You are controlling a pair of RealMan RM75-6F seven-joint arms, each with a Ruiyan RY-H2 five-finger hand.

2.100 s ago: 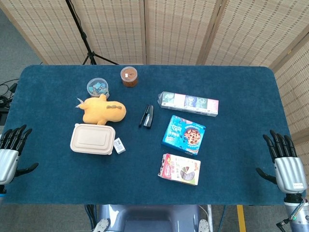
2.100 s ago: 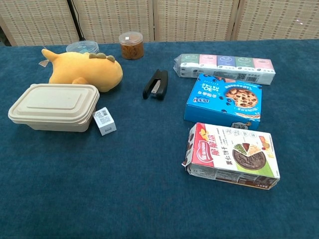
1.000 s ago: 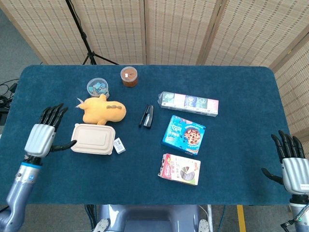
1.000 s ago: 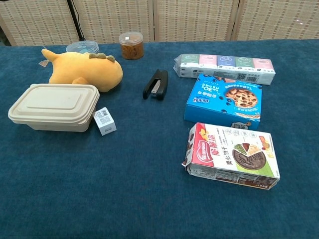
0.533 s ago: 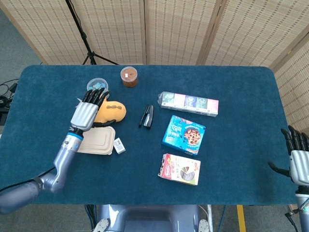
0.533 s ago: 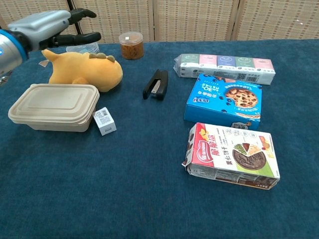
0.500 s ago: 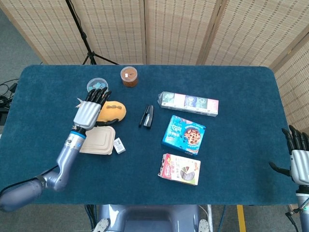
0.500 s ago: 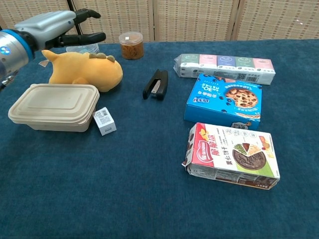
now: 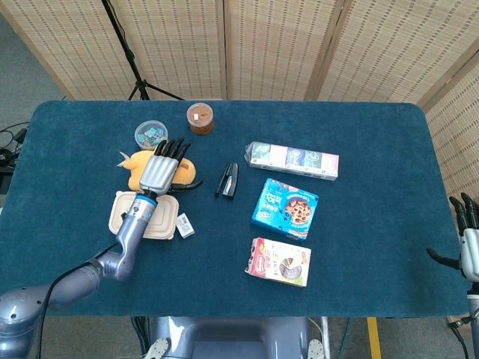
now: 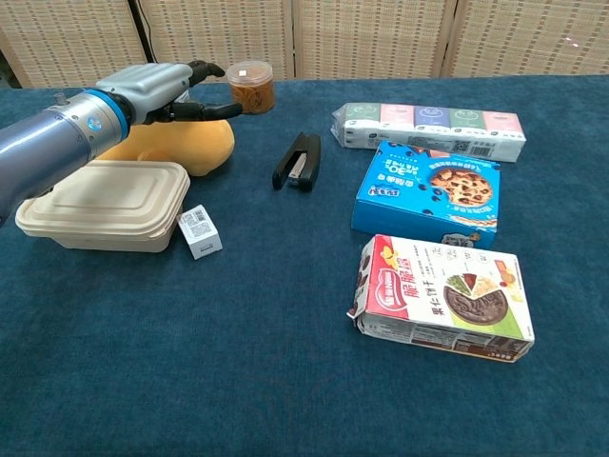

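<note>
From the head view, the left hand [image 9: 159,171] sits over the yellow plush [image 9: 185,170] with its fingers spread and nothing in them, so this looks to me like the reach just before a grab. Using the plush as the anchor: the clamshell box [image 9: 159,222] is right up against its near side under the forearm, the small carton [image 9: 184,225] lies just past that box's corner, the clear tub [image 9: 150,134] and the brown jar [image 9: 200,118] sit on its far side, and the stapler [image 9: 228,179] is off to its right. The right hand [image 9: 470,250] is way out at the edge of the worktop [image 9: 374,149], well apart from the plush, fingers apart and empty. In the chest view the left hand [image 10: 157,93] hovers above the top of the plush [image 10: 205,143] with fingers and thumb splayed; I can't tell whether it's actually touching. If it were me, I'd come straight down on the fat middle of the plush, keep the fingers wide until they wrap both flanks, then squeeze gently since it'll squash. Watch the forearm over the box [image 10: 105,205], and don't sweep far enough back to clip the jar [image 10: 250,86] behind the plush. The right hand doesn't show in this view.
</note>
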